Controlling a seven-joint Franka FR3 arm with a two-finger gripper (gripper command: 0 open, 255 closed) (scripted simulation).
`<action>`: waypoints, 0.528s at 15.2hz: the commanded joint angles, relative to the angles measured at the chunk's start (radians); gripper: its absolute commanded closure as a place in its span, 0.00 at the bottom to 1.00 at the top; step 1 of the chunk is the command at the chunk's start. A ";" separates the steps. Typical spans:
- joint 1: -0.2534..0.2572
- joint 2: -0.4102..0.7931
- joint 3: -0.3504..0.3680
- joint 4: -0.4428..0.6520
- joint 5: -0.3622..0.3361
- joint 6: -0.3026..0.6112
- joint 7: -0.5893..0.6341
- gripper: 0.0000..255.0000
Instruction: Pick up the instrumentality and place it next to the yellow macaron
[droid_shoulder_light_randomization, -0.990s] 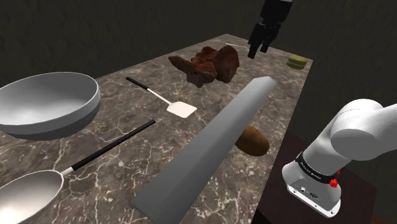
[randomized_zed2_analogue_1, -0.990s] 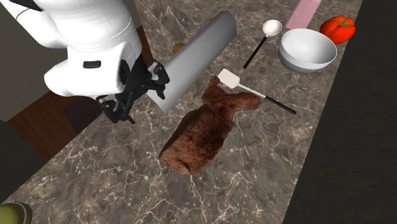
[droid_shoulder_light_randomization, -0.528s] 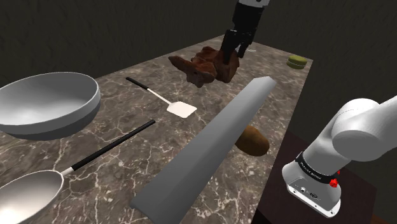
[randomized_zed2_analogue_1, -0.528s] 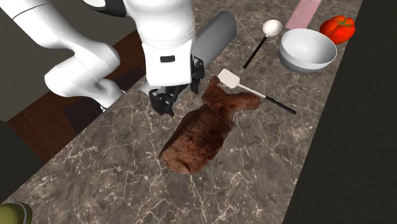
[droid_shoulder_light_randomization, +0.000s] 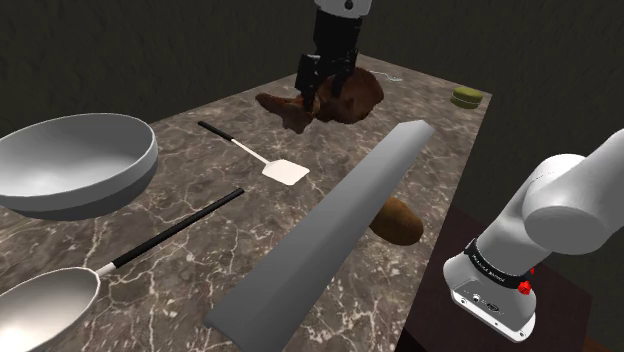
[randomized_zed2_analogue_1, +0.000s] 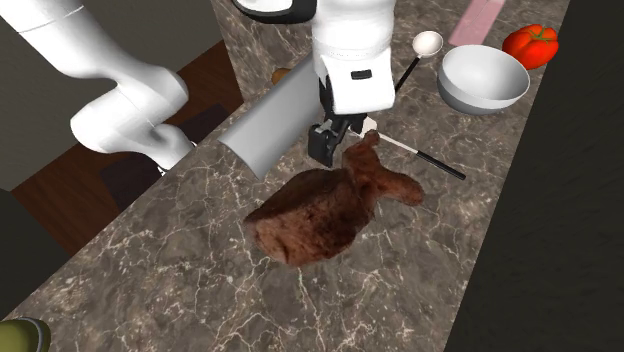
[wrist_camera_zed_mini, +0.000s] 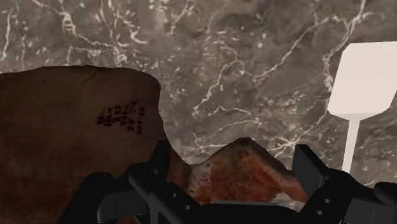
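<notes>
The brown, mottled, lumpy object with a narrow forked end (randomized_zed2_analogue_1: 318, 212) is not being taken for the task's instrumentality, which is the white spatula, though the claw is poised over it. It is lying flat on the dark, white-veined marble tabletop (droid_shoulder_light_randomization: 185, 168), toward the far end in the shoulder view. It is well apart from the small olive-yellow round macaron (droid_shoulder_light_randomization: 465, 96) at the far corner.

The all-black two-finger claw (droid_shoulder_light_randomization: 308, 98) is being held low at the object's narrow end. Its fingers are standing apart, and in the wrist view a brown ridge of the object is being straddled by them. Whether the pads are touching that ridge cannot be told, and no clasp is being seen.

The step in hand is judged to be the reach toward the spatula, with the lift not yet made. For the next move, the fingers are being called on to close on the spatula's handle. After that the spatula is to be raised and carried toward the macaron.

In the second exterior view the long axis is running from the broad end at lower left to the forked end at upper right. The forked end is pointing at the flat white spatula (wrist_camera_zed_mini: 372, 76) just beside it, and the broad end is facing roughly toward the macaron.
</notes>
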 joint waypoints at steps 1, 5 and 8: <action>0.008 0.070 0.034 0.047 -0.015 0.014 0.041 0.00; 0.030 0.207 0.093 0.160 -0.068 0.031 0.124 0.00; 0.057 0.317 0.130 0.259 -0.122 0.031 0.189 0.00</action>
